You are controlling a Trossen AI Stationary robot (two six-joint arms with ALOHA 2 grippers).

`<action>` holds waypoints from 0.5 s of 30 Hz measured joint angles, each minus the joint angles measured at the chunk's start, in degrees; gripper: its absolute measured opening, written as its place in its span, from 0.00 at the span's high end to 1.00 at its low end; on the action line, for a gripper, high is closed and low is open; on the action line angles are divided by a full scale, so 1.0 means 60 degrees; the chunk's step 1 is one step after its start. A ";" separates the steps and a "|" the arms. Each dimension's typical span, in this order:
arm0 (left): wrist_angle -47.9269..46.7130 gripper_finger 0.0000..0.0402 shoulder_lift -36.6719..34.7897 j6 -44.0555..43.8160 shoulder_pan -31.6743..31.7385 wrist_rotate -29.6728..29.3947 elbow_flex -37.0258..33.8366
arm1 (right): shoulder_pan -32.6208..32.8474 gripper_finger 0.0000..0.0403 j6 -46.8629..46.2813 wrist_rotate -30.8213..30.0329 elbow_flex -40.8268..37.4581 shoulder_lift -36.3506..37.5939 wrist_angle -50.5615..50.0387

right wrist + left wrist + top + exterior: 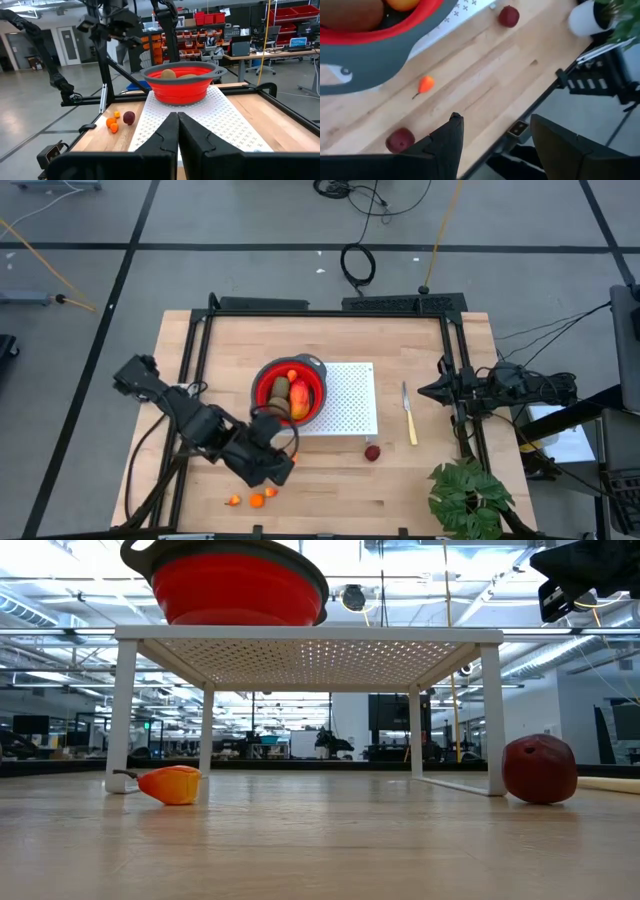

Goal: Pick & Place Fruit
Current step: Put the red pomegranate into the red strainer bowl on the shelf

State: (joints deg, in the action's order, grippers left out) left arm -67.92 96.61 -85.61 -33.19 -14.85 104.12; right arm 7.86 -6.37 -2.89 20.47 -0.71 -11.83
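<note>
A red bowl [262, 385] stands on a white perforated rack [348, 405] and holds a red-orange oblong fruit [299, 396] and two olive-brown ovals [280, 390]. One dark red ball [372, 452] lies on the table in front of the rack. A second dark red ball [400, 140] and an orange bit [425, 84] lie under my left gripper [495, 120], which hangs open above the table's near part, holding nothing. More orange bits [256, 501] lie by the near edge. My right gripper [177, 122] waits shut at the right side, pointing at the rack.
A yellow-handled knife [409, 418] lies right of the rack. A green plant [465, 495] in a white pot [585, 17] stands at the near right corner. A black frame [330, 305] runs along the far edge and both sides.
</note>
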 joint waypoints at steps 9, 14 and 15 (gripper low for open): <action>0.0007 0.43 0.0018 0.2014 -0.0169 -0.1332 -0.0004 | 0.0000 1.00 -0.1002 0.0036 0.0000 0.0000 0.0157; -0.0586 0.43 -0.0386 0.2602 -0.0385 -0.2300 -0.0004 | 0.0000 1.00 -0.1157 0.0815 -0.0011 -0.0241 0.1227; -0.0708 0.43 -0.0495 0.2585 -0.0430 -0.2569 -0.0004 | 0.0000 1.00 -0.1154 0.0999 -0.0011 -0.0370 0.1537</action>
State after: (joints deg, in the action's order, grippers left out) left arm -72.17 93.64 -70.10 -35.77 -30.27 104.09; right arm 7.86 -13.29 3.10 20.40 -2.93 -2.60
